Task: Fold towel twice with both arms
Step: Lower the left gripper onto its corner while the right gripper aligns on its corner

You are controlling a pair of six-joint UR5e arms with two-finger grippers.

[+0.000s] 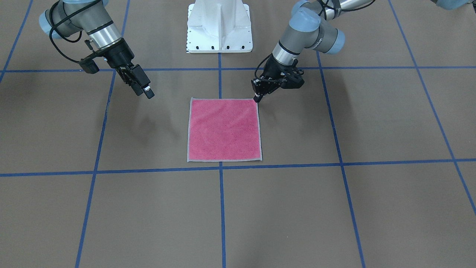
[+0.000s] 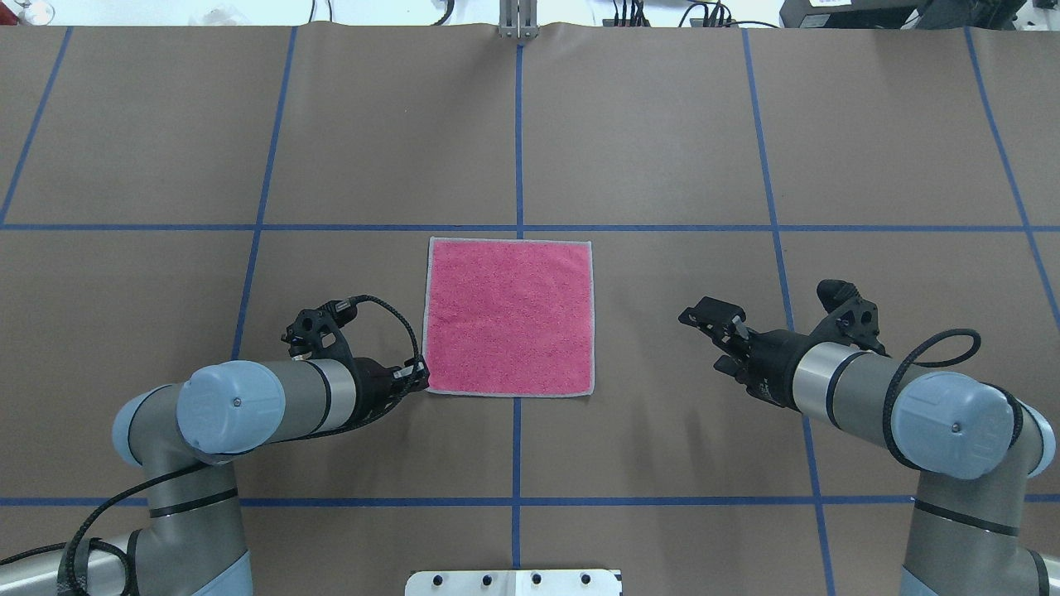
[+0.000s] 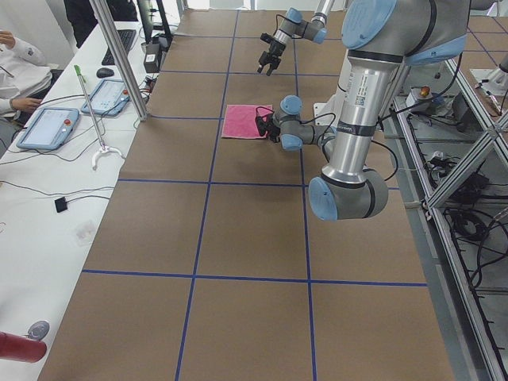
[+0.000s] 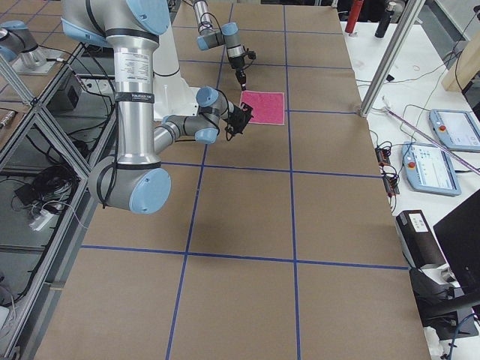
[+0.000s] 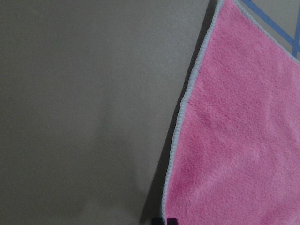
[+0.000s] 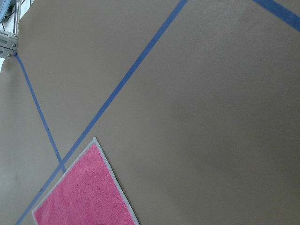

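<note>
Left gripper sits at the towel's corner, fingers together, can't tell if pinching. Right gripper hangs well off, fingers apart. Towel's flat, pink up, so I reckon both folds remain.

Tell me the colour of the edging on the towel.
Light grey edging round the pink towel; clearest in the left wrist-mounted view.

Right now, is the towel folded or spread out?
Spread out: the towel is one flat pink square, edging visible on all four sides, nothing doubled over.
</note>
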